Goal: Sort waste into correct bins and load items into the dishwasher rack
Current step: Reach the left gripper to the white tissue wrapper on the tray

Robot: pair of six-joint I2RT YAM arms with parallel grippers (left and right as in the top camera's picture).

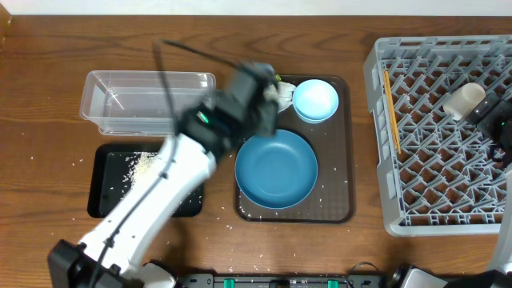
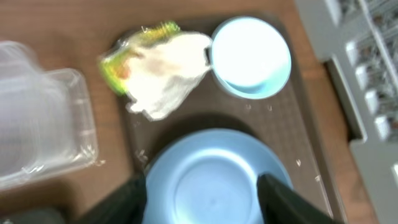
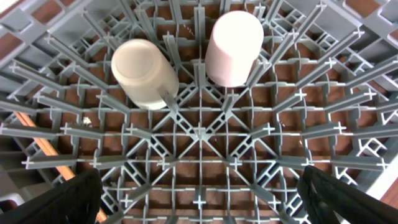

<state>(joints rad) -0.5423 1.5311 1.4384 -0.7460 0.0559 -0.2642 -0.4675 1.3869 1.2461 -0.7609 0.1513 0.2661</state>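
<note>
While our left hand (image 2: 200,190) hangs spread and empty above the large dark-blue bowl (image 2: 211,158), the crumpled tissue (image 2: 165,74) lies ahead of it; we judge a descent could snag the bowl rim instead.

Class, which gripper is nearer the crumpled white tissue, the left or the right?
Left. The left gripper hovers just beside the tissue over the brown tray; the right gripper is far off above the dishwasher rack.
</note>
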